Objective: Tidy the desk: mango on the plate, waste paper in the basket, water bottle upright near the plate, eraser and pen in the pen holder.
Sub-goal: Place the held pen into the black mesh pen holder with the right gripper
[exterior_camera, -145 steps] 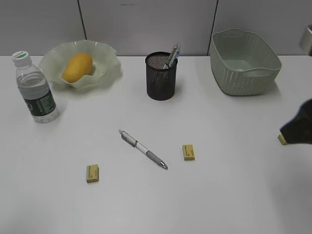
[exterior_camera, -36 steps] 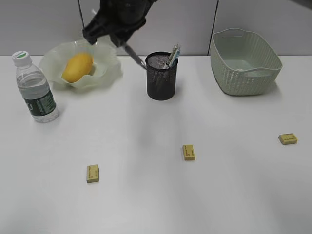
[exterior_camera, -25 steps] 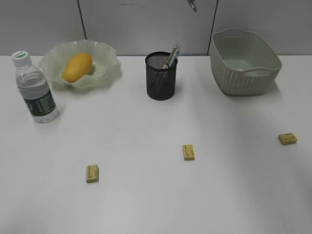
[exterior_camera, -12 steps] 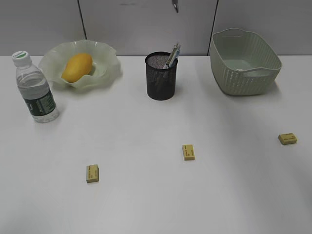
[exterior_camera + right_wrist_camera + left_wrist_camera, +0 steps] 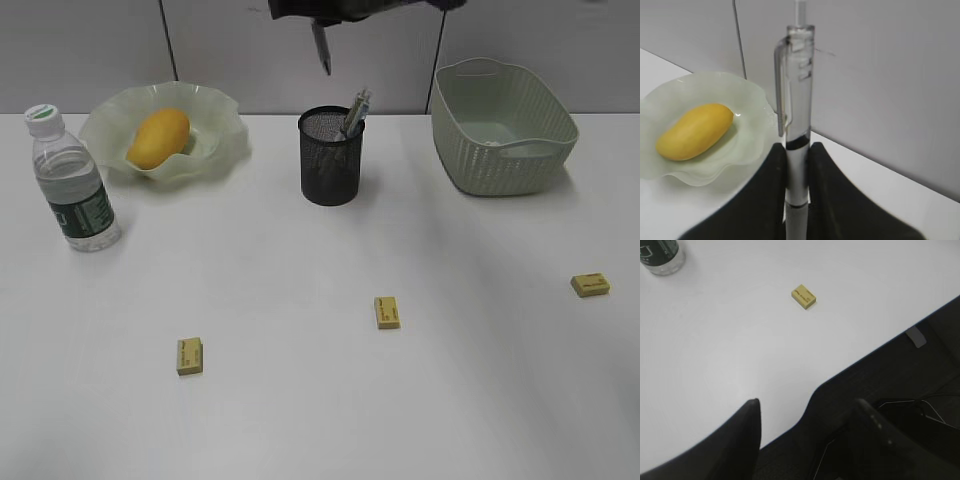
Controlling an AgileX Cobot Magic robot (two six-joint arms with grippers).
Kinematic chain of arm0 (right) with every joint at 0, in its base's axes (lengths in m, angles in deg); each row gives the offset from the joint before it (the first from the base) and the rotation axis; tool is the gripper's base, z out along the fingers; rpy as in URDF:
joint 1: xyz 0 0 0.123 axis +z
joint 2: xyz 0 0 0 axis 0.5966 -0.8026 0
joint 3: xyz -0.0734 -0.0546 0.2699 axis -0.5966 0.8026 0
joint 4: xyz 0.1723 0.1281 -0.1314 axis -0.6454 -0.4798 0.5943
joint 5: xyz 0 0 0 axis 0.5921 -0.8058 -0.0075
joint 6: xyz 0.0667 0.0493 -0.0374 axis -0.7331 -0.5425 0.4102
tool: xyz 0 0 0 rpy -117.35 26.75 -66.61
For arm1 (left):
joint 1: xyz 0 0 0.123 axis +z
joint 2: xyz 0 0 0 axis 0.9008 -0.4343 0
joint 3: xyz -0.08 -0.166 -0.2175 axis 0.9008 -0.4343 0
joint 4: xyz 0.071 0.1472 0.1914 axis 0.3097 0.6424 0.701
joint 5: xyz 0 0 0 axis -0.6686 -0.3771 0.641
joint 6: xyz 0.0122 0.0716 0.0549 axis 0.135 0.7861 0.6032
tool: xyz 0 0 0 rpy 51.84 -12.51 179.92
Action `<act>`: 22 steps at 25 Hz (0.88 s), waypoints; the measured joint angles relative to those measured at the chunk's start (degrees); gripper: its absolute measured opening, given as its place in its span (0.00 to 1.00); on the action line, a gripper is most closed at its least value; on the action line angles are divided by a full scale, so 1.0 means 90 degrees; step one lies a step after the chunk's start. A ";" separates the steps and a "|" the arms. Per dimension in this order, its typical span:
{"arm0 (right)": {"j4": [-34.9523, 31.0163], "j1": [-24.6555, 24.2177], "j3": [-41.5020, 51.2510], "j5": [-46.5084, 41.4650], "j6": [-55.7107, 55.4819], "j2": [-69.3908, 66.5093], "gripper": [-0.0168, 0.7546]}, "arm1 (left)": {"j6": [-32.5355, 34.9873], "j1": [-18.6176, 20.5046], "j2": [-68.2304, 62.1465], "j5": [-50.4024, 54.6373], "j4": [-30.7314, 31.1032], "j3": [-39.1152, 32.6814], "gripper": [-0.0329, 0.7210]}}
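1. Your right jaws (image 5: 797, 165) are closed on a clear pen (image 5: 796, 120), pinching it on both sides of its lower barrel; in the right wrist view it stands upright between them.
2. From the exterior view, the pen's tip (image 5: 322, 50) hangs in the air above the holder (image 5: 331, 157), a little to its left, under the dark gripper at the top edge.
3. The holder stands at the back of the white surface (image 5: 300, 400), with a pen already leaning out of its right rim.
4. Left of the holder, the mango (image 5: 158, 137) lies in the plate (image 5: 225, 110); the right wrist view shows the same pair beyond the held pen.
5. The bottle (image 5: 72, 182) stands upright, cap on, well to the left of the holder and just beside the plate's near-left edge.
6. The basket (image 5: 503, 125) sits to the right of the holder.
7. Three yellow erasers lie loose nearer the camera than the holder: one almost straight in front (image 5: 387, 312), one to the front-left (image 5: 190, 356), one far to the front-right (image 5: 591, 285).
8. Your left jaws (image 5: 807, 435) are open and grip nothing, poised over the surface's edge; an eraser and the bottle's base show beyond them.
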 joint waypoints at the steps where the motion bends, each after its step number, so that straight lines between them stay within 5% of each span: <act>1: 0.0015 0.0000 0.0110 0.0238 0.0000 0.0000 0.17 | 0.0000 0.0000 0.0000 0.0000 0.0000 0.0000 0.62; 7: 0.0071 -0.0086 0.0621 0.1292 0.0000 -0.0091 0.17 | 0.0000 0.0000 0.0000 0.0000 0.0000 0.0000 0.62; 22: 0.0071 -0.0234 0.0673 0.1714 0.0000 -0.1004 0.17 | 0.0000 0.0000 0.0000 0.0000 0.0000 0.0000 0.62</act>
